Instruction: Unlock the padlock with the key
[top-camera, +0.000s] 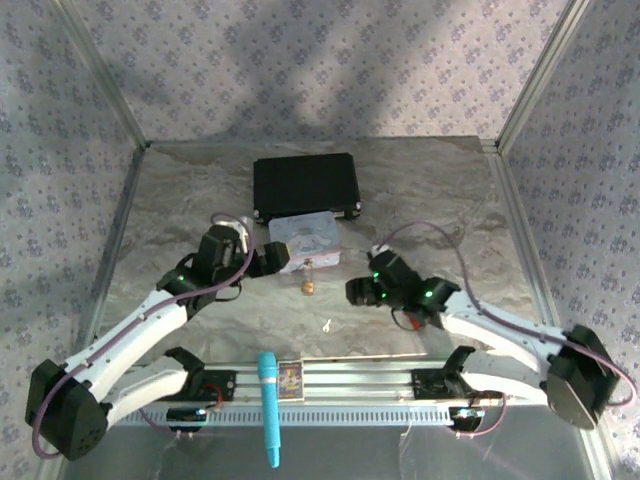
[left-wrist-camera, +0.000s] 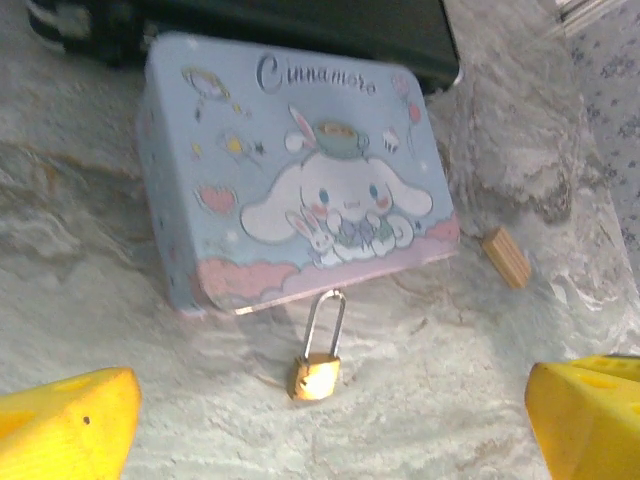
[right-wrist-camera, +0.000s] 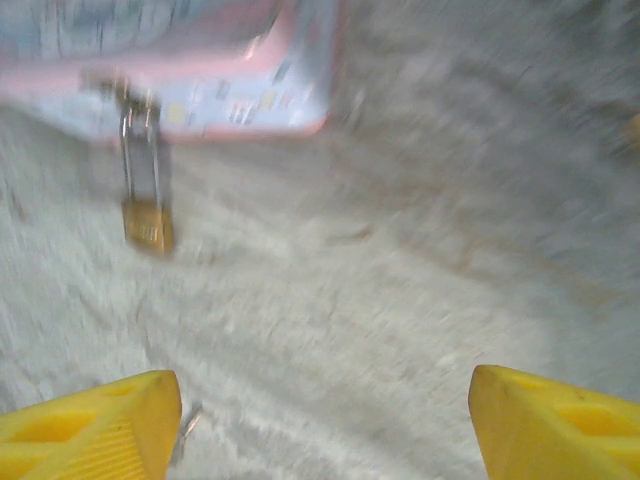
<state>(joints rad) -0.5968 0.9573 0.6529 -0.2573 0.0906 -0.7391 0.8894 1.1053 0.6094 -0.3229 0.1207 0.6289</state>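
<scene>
Nearest first: the key (top-camera: 326, 323) lies flat on the table (top-camera: 450, 200), alone, between my arms and closer to me than the lock. It is a thin, silvery sliver, hard to pinch off a flat top.

My right gripper (top-camera: 358, 290) hangs low just beyond it, yellow fingers (right-wrist-camera: 90, 420) spread with only bare marbled surface between them. I judge it is placed to take the key. That wrist view is blurred.

My left gripper (top-camera: 272, 260) is spread wide too, and empty. It faces the lock, likely so it can steady the body.

Padlock (left-wrist-camera: 315, 375): a small brass block with a slim steel shackle, looking closed. It lies flat, body toward me. The shackle top meets the front edge of the tin (left-wrist-camera: 300, 170); whether it runs through a hasp I cannot tell.

The tin is pale blue with a pink band, rounded corners and a smooth printed lid.

A tan wood block (left-wrist-camera: 506, 257) lies to its right, apart.

Farthest, a black case (top-camera: 305, 185) sits right behind the tin.
</scene>
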